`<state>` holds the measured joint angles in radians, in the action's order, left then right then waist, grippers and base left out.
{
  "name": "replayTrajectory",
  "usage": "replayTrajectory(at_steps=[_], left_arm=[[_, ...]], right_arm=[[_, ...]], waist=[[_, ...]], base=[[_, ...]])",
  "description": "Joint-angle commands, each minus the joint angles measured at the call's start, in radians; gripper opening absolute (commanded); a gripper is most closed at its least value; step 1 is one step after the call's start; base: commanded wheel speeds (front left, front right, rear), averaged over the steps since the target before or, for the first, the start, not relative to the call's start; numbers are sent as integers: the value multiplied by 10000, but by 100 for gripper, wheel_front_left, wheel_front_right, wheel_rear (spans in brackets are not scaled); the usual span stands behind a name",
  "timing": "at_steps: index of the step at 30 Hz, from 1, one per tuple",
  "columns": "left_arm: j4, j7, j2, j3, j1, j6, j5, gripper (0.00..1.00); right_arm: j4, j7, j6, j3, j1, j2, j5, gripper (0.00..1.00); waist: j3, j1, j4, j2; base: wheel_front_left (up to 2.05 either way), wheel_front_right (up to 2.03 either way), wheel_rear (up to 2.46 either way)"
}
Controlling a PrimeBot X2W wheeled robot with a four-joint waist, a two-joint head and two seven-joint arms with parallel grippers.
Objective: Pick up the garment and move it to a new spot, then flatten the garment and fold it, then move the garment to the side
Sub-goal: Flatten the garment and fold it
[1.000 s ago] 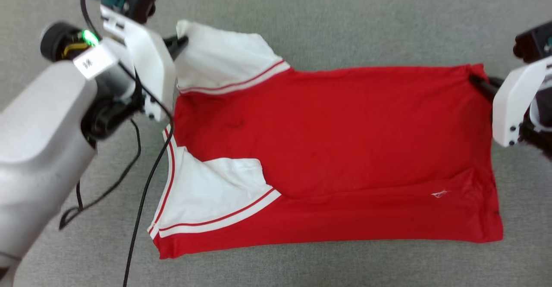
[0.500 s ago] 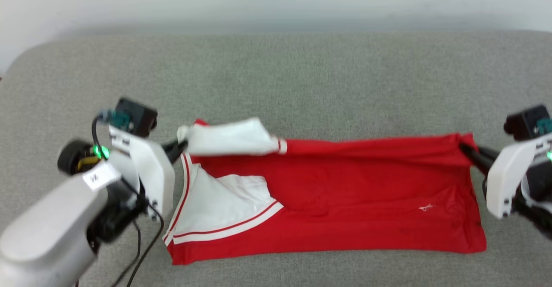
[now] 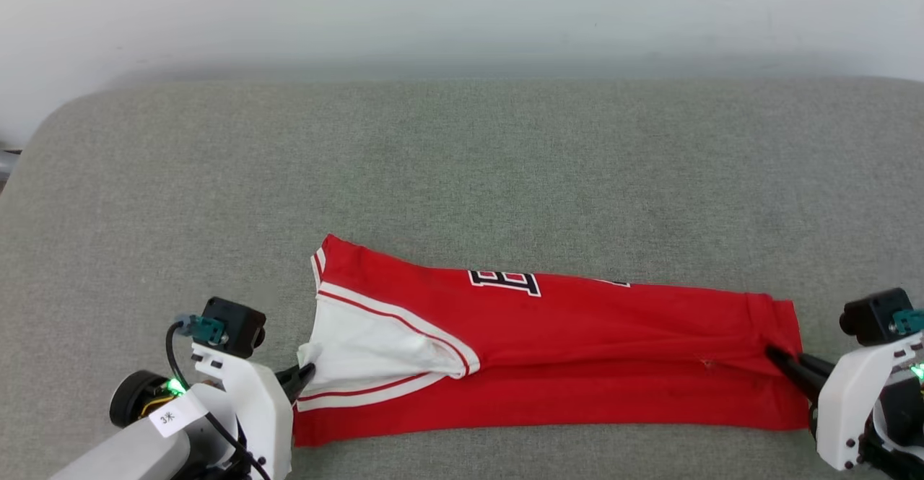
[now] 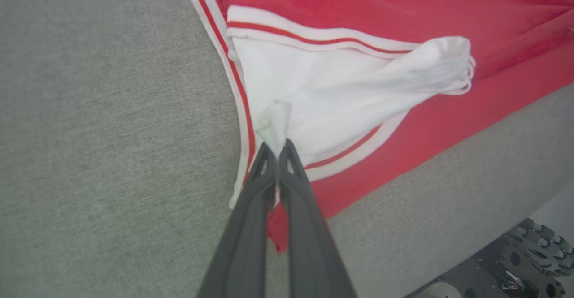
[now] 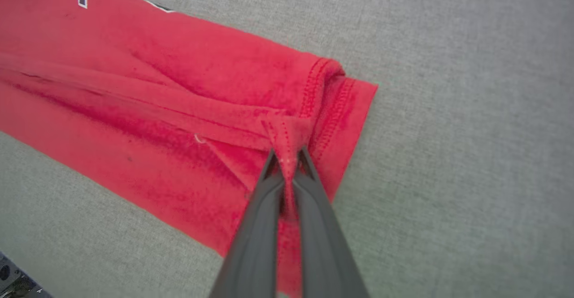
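The red garment (image 3: 577, 350) lies folded lengthwise into a long band on the grey cushion, black-and-white lettering (image 3: 504, 281) showing on its upper layer. Its white sleeve (image 3: 368, 350) with striped trim sits at the left end. My left gripper (image 3: 307, 373) is shut on the tip of that white sleeve (image 4: 274, 118), low at the band's left. At the right end my right gripper (image 3: 774, 355) is shut on a pinch of the red hem (image 5: 287, 141). In the wrist views, both pairs of fingers (image 4: 269, 186) (image 5: 287, 190) press together on fabric.
The grey cushion (image 3: 462, 169) stretches wide beyond the garment to a pale wall (image 3: 462, 11) at the back. Its front edge (image 4: 448, 226) runs just below the band, with part of the robot's base (image 4: 529, 262) showing beneath it.
Both grippers pulled the far edge of the garment toward the near edge, folding it in half lengthwise; the lettering now faces up. The head camera has tilted up, showing more cushion and the wall.
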<state>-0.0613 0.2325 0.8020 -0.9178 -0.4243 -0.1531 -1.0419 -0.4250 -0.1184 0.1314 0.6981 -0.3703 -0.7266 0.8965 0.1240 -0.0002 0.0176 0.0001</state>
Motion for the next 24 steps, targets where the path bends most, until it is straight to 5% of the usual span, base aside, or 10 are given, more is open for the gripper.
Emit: replayTrajectory(at_steps=[1,6,7,8,9,16,24], left_arm=[[-101,-104,-57,4,200,-33,-100,0],[-743,-365,-492,-96,320,102,-132,0],[-853,-435,-530,-101,297,75,-67,0],[-941,-525,-575,-102,296,29,-29,25],[-990,-716,-654,-42,332,-38,6,100],[-939,-1980,-838,302,668,-583,309,100],[-322,-3933,-805,982,1101,-2015,1055,100]], right_arm=[[28,-45,-16,-142,258,31,-101,0],[-326,-304,-17,-364,713,566,-355,0],[-345,-278,-17,-417,748,633,-373,13],[-323,-256,-16,-466,757,658,-423,80],[-273,-155,-16,-577,740,688,-431,100],[645,-97,-14,-1363,1113,332,-183,100],[2137,-1341,-13,-2777,1646,-668,535,100]], waist=[[103,2,-18,-1],[330,2,-21,-1],[321,2,-19,-1],[294,2,-22,-1],[246,2,-29,-1],[-193,2,10,-1],[-464,2,133,-1]], base=[[0,0,0],[0,0,0],[0,0,0],[0,0,0],[0,0,0],[0,0,0],[0,0,0]])
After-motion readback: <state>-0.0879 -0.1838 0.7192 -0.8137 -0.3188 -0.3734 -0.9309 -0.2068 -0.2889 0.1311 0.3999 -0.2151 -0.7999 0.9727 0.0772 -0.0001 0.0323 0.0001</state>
